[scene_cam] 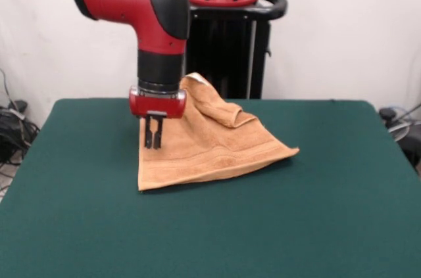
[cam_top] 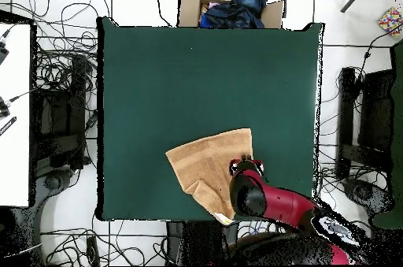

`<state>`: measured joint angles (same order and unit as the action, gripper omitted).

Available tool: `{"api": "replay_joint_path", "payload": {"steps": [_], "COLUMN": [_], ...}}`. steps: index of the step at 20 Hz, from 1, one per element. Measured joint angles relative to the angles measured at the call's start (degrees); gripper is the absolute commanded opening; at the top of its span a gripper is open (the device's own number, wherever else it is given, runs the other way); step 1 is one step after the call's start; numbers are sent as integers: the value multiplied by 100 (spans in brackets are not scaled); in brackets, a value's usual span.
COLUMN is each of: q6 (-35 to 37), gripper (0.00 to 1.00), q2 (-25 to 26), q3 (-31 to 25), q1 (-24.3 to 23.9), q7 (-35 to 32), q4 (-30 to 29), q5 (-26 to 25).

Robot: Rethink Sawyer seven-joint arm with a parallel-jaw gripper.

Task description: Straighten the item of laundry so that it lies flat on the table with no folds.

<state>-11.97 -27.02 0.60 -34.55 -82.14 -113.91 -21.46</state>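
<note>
The orange-tan towel (scene_cam: 217,150) lies on the green table (scene_cam: 329,199), toward the robot's side. Its near part lies spread out with a stripe band along the front edge. Its far part is folded over in a thick crease (scene_cam: 227,112), with one corner raised toward the pedestal. My gripper (scene_cam: 153,142) points straight down at the towel's left edge, fingers close together and holding nothing. In the overhead view the towel (cam_top: 206,165) lies near the table's (cam_top: 197,67) bottom edge. The arm hides most of the gripper (cam_top: 250,159) at the towel's right edge.
The black pedestal (scene_cam: 230,48) stands just behind the towel. In the overhead view a cardboard box (cam_top: 228,4) with dark clothes sits beyond the table's far edge, and cables (cam_top: 63,83) cover the floor on both sides.
</note>
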Motion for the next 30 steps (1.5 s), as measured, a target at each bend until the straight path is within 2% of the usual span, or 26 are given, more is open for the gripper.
{"api": "replay_joint_path", "payload": {"steps": [4,11,12,14,16,19,21,24,30], "q6": [-93,-790,-1163,-1447,-2195,-2720,-3380,-3668,-3811], "gripper": [0,0,0,0,0,0,0,0,0], "q2": [356,489,575,645,842,980,1110,1174,1478], "q3": [2,135,285,400,646,774,838,857,876], "q1": [40,73,204,310,554,706,869,949,981], "q7": [0,0,0,0,0,0,0,0,0], "q4": [4,-103,-143,-168,-203,-194,-128,-25,391], "q5": [26,13,25,58,189,302,450,531,791]}}
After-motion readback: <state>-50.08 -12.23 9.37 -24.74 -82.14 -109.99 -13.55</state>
